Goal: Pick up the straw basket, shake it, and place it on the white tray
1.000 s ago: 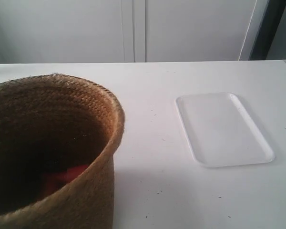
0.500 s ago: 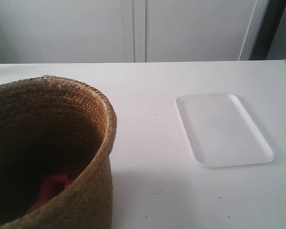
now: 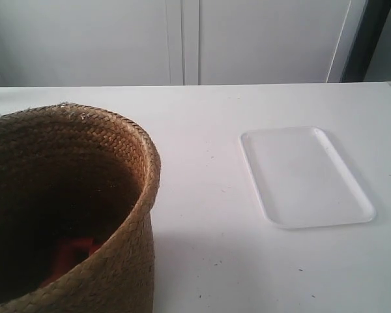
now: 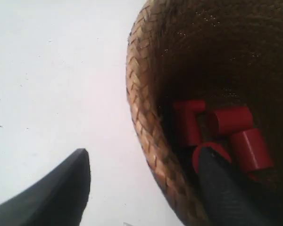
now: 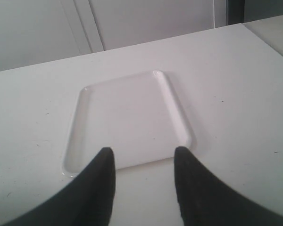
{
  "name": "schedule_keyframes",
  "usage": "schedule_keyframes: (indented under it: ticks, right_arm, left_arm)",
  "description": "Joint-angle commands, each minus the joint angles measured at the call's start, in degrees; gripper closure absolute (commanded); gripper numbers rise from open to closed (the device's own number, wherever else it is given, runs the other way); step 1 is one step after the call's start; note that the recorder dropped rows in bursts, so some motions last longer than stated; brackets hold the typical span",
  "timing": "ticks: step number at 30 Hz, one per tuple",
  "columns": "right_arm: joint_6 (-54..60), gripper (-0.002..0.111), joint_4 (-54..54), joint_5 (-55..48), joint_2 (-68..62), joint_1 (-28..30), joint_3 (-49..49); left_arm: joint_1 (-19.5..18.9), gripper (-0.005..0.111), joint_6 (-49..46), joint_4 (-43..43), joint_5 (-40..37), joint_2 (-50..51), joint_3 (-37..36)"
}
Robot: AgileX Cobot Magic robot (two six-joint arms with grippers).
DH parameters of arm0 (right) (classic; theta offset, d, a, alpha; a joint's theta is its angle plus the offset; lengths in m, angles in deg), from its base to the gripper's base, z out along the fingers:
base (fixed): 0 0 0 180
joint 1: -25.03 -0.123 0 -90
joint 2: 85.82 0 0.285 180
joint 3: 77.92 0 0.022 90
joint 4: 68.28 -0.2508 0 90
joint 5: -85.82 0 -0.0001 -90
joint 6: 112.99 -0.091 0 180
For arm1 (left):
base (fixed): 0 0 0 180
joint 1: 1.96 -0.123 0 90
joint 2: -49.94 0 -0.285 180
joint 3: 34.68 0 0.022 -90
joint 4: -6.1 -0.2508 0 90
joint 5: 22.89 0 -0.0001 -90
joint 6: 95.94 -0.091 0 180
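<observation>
Now | left tool (image 4: 145, 151) spread astride straw basket (image 4: 142, 89) rim | right tool (image 5: 142, 149) spread, empty, by white tray (image 5: 127, 113)

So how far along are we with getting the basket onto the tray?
Nothing looks done yet: the white tray lies bare, and the straw basket sits well apart from it. In hand: the left claw straddles the basket's rim, jaws open, one finger inside. Left: grip, lift, shake, set down.

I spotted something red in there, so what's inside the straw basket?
Several red cylinders lie on the straw basket's bottom. The left gripper and the basket's wall hide the rest.
</observation>
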Motion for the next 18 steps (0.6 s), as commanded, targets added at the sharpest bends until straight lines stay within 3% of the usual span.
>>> schedule_keyframes:
  ticks: [1,8,10,13,18]
  right_arm:
    - [-0.3,0.069,0.0,0.1,0.3,-0.1,0.1]
    - [-0.1,0.069,0.3,0.3,0.3,-0.1,0.1]
    - [2.9,0.069,7.1,2.6,0.3,-0.1,0.1]
    - [4.6,0.069,20.6,9.1,0.3,-0.1,0.1]
    - [-2.5,0.069,18.1,29.4,0.3,-0.1,0.1]
  left_arm:
    - [0.0,0.039,1.5,2.1,4.7,3.1,0.4]
    - [0.0,0.039,-1.7,2.9,7.4,5.7,0.4]
    - [0.0,0.039,-1.7,3.2,8.2,5.7,0.4]
    - [0.0,0.039,-1.7,3.9,7.7,5.7,0.4]
    - [0.0,0.039,-1.7,5.0,7.6,5.7,0.4]
